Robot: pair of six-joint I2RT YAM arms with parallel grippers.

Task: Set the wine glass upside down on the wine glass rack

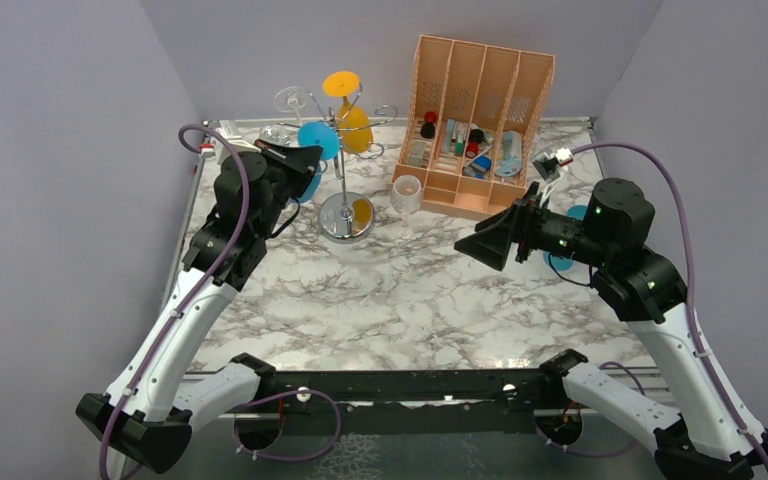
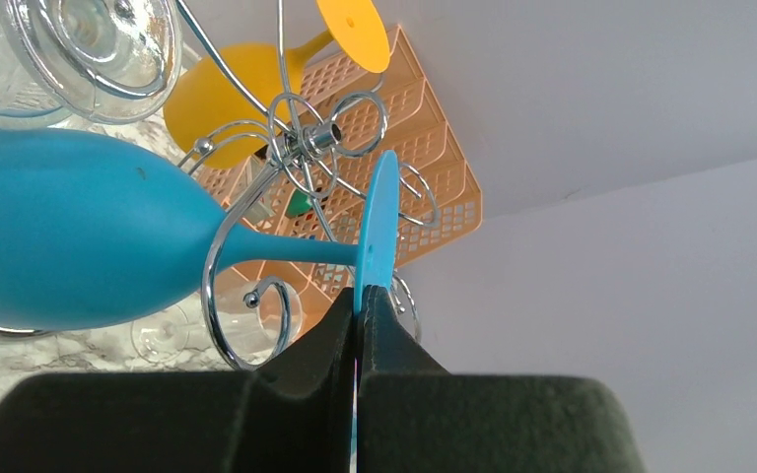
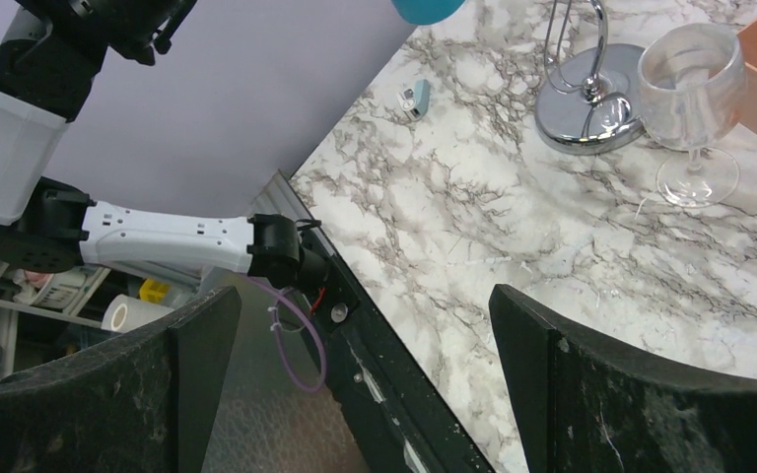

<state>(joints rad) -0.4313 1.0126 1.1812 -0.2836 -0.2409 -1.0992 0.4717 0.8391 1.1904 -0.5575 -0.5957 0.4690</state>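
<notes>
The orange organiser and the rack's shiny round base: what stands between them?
A clear wine glass stands upright between the rack's base and the orange organiser; the top view shows it, the right wrist view too.

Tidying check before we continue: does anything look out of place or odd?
The left gripper pinches the blue wine glass only by its foot's thin edge at the rack. Nothing looks spilled or broken.

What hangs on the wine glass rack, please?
A yellow glass, a clear glass and a blue glass, its foot pinched by the left end effector; its seating is unclear.
</notes>
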